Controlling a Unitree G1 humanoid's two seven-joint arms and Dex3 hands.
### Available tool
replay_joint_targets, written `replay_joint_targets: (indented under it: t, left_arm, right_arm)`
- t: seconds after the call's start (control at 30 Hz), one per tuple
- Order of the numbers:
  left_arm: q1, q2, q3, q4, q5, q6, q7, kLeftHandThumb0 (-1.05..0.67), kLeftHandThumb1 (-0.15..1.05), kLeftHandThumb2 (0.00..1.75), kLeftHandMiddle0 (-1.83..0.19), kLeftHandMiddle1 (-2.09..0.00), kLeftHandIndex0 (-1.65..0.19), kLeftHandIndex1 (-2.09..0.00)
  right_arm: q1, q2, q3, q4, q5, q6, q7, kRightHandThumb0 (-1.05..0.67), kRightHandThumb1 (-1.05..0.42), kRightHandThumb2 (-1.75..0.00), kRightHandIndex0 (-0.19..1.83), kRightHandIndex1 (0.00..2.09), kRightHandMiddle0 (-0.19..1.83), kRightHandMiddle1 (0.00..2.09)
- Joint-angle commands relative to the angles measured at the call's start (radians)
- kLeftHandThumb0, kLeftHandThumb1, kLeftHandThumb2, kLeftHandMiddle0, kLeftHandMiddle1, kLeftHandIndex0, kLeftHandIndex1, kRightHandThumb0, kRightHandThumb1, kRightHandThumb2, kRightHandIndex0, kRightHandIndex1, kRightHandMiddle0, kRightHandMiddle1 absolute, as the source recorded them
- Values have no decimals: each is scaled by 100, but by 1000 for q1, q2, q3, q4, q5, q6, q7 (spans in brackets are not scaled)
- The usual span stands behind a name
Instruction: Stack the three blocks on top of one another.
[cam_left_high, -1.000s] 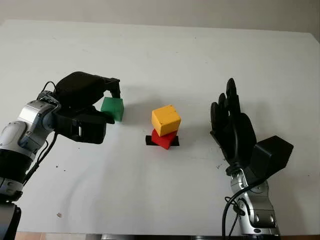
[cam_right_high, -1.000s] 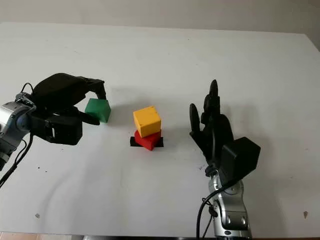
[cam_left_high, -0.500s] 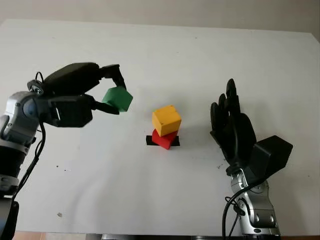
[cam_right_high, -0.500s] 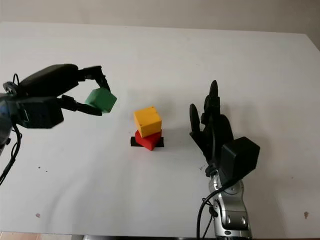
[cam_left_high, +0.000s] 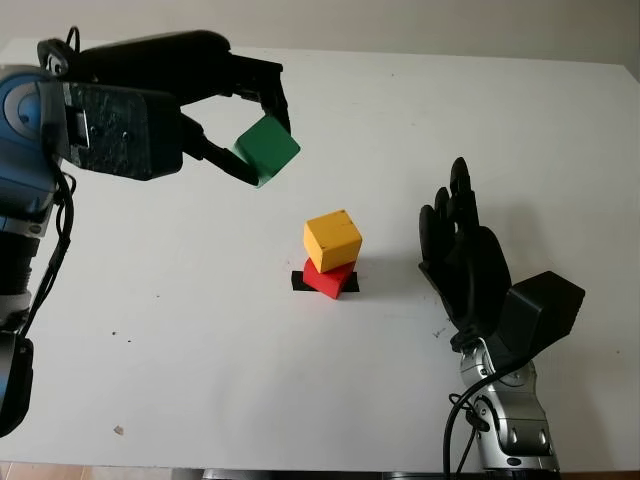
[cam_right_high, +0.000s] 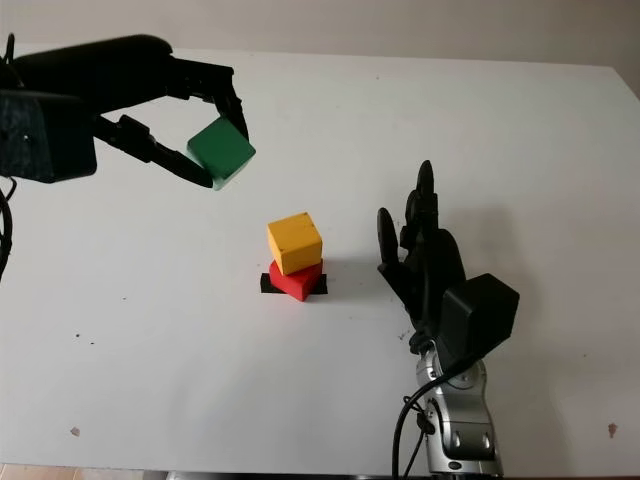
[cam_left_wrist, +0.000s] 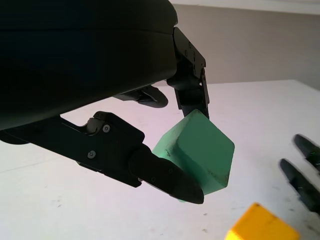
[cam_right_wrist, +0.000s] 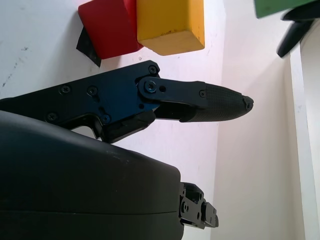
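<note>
Left hand (cam_left_high: 215, 115) pinches green block (cam_left_high: 267, 149) in its fingertips, raised far-left of yellow block (cam_left_high: 332, 239) on red block (cam_left_high: 328, 279): height lets you clear the stack. Right hand (cam_left_high: 465, 262), open, waits right.

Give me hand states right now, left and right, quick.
Left hand: closed on the green block, held in the air up and left of the yellow block.
Right hand: open, holding nothing, to the right of the stack.

Head eyes look down at the table (cam_left_high: 330, 400); wrist cameras sit close beside hands.
</note>
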Motion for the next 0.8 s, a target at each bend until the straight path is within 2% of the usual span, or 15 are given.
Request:
replay_joint_targets:
  t: [0.0,0.07,0.23,0.33,0.5,0.67,0.77]
  left_arm:
    - [-36,-21,-2,-34,-17,6,-5,-39,95,5,-48,-7,-57,-112]
    - [-28,-45,-1,-53,-37,30,-10,-41,96,6,-47,-6,-56,-112]
    - [26,-114,19,-84,-155,161,-29,-42,98,6,-35,-2,-52,-114]
    - [62,-146,23,-80,-197,205,-18,-39,98,5,-27,-3,-47,-128]
    - [114,-177,17,-38,-229,210,-17,-50,99,6,-23,-4,-44,-142]
    - [136,-188,4,-12,-218,222,-16,-55,100,6,-21,-4,-45,-142]
    - [148,-192,-1,9,-214,197,-17,-55,100,6,-19,-4,-45,-139]
  right_arm:
    - [-1,-1,3,-1,-1,0,0,-73,-105,-51,-19,0,-19,0]
    - [0,0,5,4,-2,-10,-1,-73,-105,-51,-19,0,-19,0]
    - [1,6,3,1,5,-8,-6,-72,-105,-50,-19,0,-19,0]
    - [1,5,2,2,2,-14,-9,-73,-105,-50,-19,0,-19,0]
    - [0,4,1,-4,7,3,-8,-72,-105,-50,-19,0,-19,0]
    - [-6,3,3,5,1,-17,-9,-71,-105,-50,-19,0,-19,0]
    - [-10,3,2,10,0,-21,-8,-70,-105,-51,-19,0,-19,0]
